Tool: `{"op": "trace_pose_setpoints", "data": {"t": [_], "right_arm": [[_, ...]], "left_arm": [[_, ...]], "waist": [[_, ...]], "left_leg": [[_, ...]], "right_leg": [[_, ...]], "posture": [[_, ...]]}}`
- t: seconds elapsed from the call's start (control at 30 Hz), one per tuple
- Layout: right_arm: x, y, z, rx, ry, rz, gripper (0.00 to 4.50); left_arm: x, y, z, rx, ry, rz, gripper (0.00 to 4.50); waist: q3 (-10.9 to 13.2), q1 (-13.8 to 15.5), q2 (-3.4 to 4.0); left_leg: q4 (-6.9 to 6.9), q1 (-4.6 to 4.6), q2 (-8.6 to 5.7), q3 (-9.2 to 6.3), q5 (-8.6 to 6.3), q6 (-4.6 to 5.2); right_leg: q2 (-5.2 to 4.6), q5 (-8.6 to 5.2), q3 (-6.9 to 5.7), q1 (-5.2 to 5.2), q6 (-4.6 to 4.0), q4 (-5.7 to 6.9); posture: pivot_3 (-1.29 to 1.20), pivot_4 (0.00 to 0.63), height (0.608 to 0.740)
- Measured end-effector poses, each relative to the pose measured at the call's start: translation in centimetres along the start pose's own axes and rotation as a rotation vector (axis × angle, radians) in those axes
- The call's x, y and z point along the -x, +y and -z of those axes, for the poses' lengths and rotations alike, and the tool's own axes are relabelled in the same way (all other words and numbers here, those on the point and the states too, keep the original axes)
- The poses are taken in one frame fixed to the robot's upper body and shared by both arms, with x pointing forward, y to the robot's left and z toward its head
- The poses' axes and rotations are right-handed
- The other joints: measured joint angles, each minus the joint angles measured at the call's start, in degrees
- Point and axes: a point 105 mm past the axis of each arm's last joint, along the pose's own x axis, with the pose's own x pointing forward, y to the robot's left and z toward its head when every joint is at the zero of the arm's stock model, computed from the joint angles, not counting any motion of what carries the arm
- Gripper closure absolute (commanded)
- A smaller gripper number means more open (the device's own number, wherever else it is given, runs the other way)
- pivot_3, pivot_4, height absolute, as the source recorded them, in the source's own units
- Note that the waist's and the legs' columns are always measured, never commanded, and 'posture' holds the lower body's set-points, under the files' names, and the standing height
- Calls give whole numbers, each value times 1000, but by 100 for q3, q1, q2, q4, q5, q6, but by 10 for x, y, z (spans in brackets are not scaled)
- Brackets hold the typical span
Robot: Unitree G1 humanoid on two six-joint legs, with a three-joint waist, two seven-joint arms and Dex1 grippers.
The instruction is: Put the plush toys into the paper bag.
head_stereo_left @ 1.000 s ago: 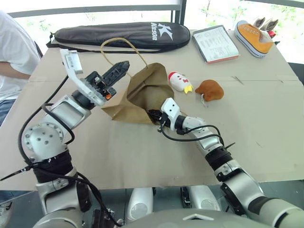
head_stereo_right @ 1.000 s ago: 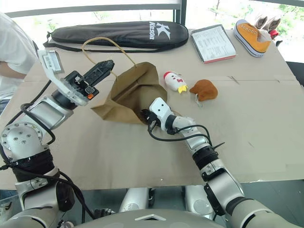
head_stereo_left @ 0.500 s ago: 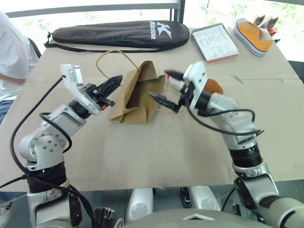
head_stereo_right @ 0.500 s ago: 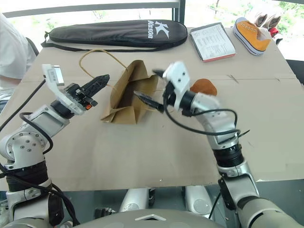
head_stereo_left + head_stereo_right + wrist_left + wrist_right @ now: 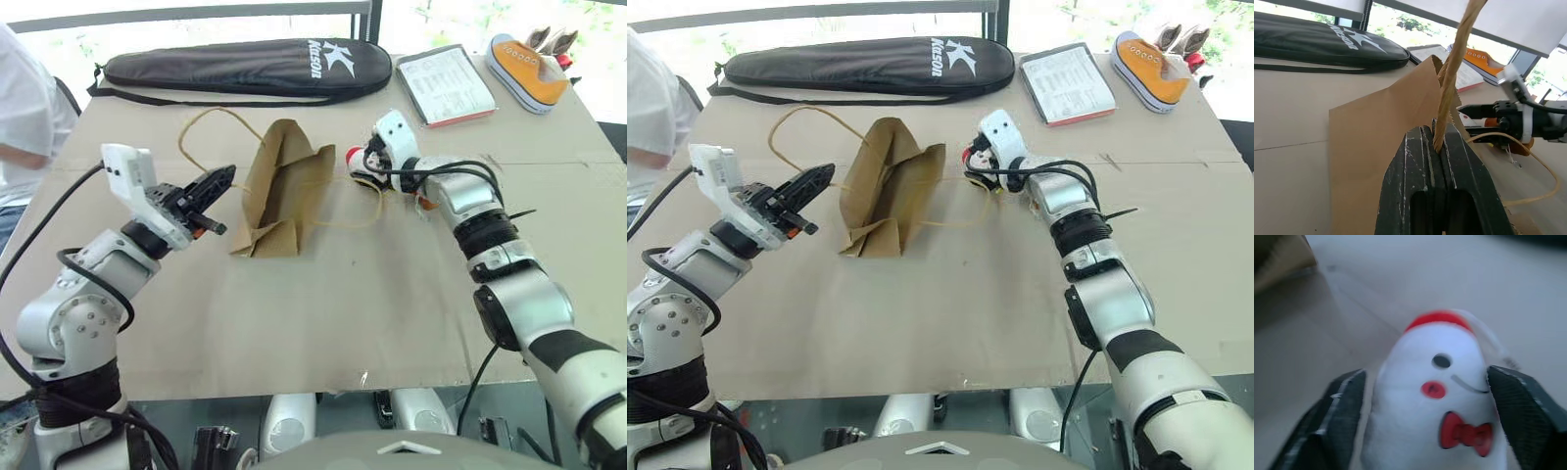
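1. The bench (image 5: pixel 323 323), covered in brown card, fills the centre of the head views. A long black racket case (image 5: pixel 245 69) lies along the upper edge, and a booklet (image 5: pixel 446 88) and an orange sneaker (image 5: pixel 529 69) sit at upper right.

2. The paper bag (image 5: pixel 284 186) lies left of centre, and it has changed shape. A second ago it bulged with the right pincer inside its mouth; now it sags narrower and flatter. One loop handle (image 5: pixel 1457 58) runs up to the left pincer (image 5: pixel 217 182), which is clenched on it (the left wrist view shows the twisted cord pinched between shut fingers). The other loop (image 5: pixel 343 211) trails loose on the bench towards the right.

3. The right pincer (image 5: pixel 1425 423) has left the bag and swung to upper centre-right, where it reaches the white chicken toy (image 5: pixel 1442 396). Its fingers (image 5: pixel 1339 404) stand either side of the toy, and I cannot tell whether they press it yet.

4. The brown drumstick toy (image 5: pixel 423 201) peeks out just behind the right wrist, mostly hidden.

5. Both toys are outside the bag, so the task seems to pass from opening the bag to the first pick.
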Motion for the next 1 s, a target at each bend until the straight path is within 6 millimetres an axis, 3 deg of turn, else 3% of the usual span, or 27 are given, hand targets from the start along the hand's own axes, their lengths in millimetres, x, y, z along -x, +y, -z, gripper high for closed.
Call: {"op": "trace_pose_setpoints", "data": {"t": [0.17, 0.27, 0.4, 0.47, 0.57, 0.67, 0.83, 1.0], "right_arm": [[6, -8, -13, 39, -101, -9, 4478], [23, -18, -24, 31, -207, -22, 4478], [66, -29, -46, 47, -352, -24, 4478], [92, -25, -54, 74, -404, -47, 4478], [127, 0, -68, 173, -454, -118, 4478], [138, 16, -64, 274, -415, -144, 4478], [135, 37, -56, 365, -347, -230, 4478], [119, 67, -72, 544, -344, -331, 4478]], "left_arm": [[1, -11, 0, -7, -16, 6, 4500], [2, -11, 2, 18, -22, 2, 4500], [-2, -14, -2, 85, -56, 14, 4500], [-6, -15, -6, 127, -78, 27, 4500], [-13, -20, -6, 202, -93, 58, 4500], [-19, -26, -4, 257, -97, 82, 4500], [-24, -31, 1, 280, -80, 100, 4500], [-26, -33, 0, 303, -90, 110, 4500]], "waist": [[1, 2, 1], [2, 19, 2], [3, 24, 3], [3, 36, 4], [3, 4, 4], [3, 1, 4], [4, 5, 5], [4, 3, 3]], "left_leg": [[-3, 0, 15, -6, -2, 2], [-2, 0, 18, -6, -2, 2], [-1, -1, 21, -15, -2, 3], [-1, -3, 21, -22, -2, 3], [-1, 3, 22, -29, -2, 2], [3, 8, 15, -27, -2, 2], [6, 9, 10, -5, -1, 2], [7, 9, 10, -6, -1, 2]], "right_leg": [[-5, 1, 5, -1, 2, -1], [-5, 1, -3, 1, 2, 4], [-6, 1, -6, 3, 2, 4], [-5, 1, -13, 3, 3, 2], [-1, 1, -7, 6, 4, 3], [5, 1, -5, 8, 4, 5], [9, 0, 2, 8, 4, 3], [10, 0, 2, 7, 4, 3]], "posture": [[0, 150, 740], [0, 150, 740], [0, 150, 740], [0, 150, 740], [0, 150, 740], [0, 150, 740], [0, 150, 740], [0, 150, 740]]}}
